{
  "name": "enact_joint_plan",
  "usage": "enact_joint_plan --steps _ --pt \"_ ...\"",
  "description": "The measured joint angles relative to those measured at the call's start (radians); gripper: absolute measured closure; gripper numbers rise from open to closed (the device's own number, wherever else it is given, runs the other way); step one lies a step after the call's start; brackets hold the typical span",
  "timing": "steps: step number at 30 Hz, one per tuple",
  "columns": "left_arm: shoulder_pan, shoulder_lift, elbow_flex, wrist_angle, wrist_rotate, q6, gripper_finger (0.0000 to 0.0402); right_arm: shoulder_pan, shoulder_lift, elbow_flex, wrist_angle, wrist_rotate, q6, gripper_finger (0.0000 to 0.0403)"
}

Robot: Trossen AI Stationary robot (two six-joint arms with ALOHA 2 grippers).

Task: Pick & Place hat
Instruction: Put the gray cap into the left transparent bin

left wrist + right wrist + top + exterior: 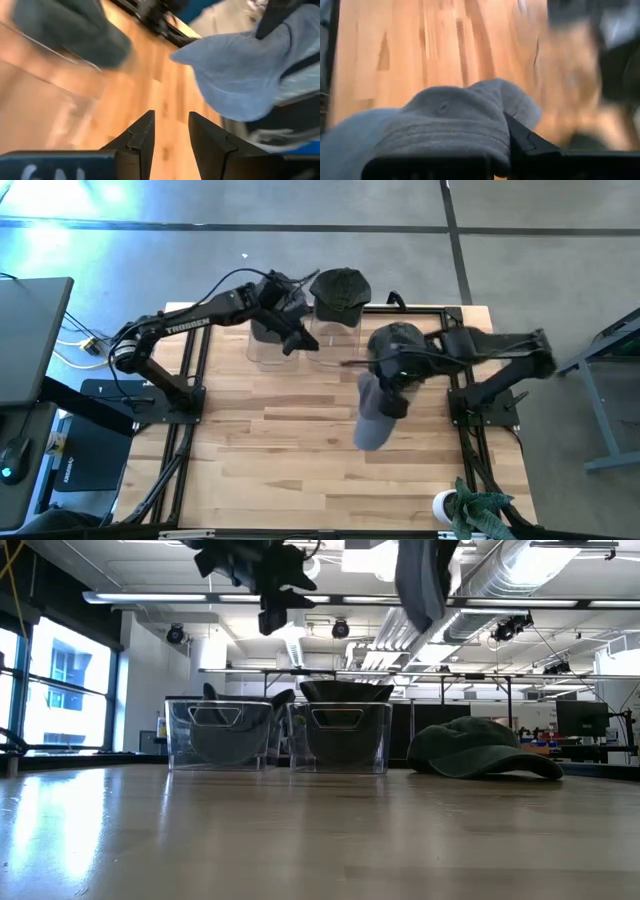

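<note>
A grey hat (374,418) hangs from my right gripper (393,383), which is shut on it above the table's middle right; the low view shows this grey hat (424,582) high above the table. A dark green hat (486,752) lies flat on the table under the right arm. Two clear bins (222,736) (341,737) stand at the far edge, each with a dark hat in it. My left gripper (171,119) hovers above the bins (296,335), open by a narrow gap and holding nothing. My right gripper pinches bunched cloth of the grey hat's crown (470,127), at its stitched lower edge. One dark finger (527,145) shows beside the cloth; the hat covers the other. The hat is lifted clear of the table and hangs slack below the fingers.
The right bin's dark green hat (340,292) sticks up over its rim. A black frame rail (420,310) runs along the table's far and side edges. A white and green object (470,508) sits at the near right corner. Bare wood (270,450) fills the near half.
</note>
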Motion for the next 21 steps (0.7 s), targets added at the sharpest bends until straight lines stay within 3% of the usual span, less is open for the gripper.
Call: enact_joint_plan --steps 4,10,16,21 --pt "0.009 -0.031 0.000 0.026 -0.038 0.068 0.0304 -0.071 0.176 0.220 -0.331 -0.175 0.351 0.0395" --pt "-0.034 -0.061 0.002 0.045 0.013 0.174 0.0322 -0.115 0.292 0.300 -0.244 -0.480 0.438 0.0398" --pt "-0.120 -0.087 0.001 -0.067 -0.016 0.265 0.0338 -0.143 0.323 0.269 -0.333 -0.380 0.510 0.0389" --pt "-0.204 -0.146 -0.026 -0.181 -0.064 0.323 0.0360 -0.155 0.313 0.191 -0.252 -0.505 0.498 0.0392"
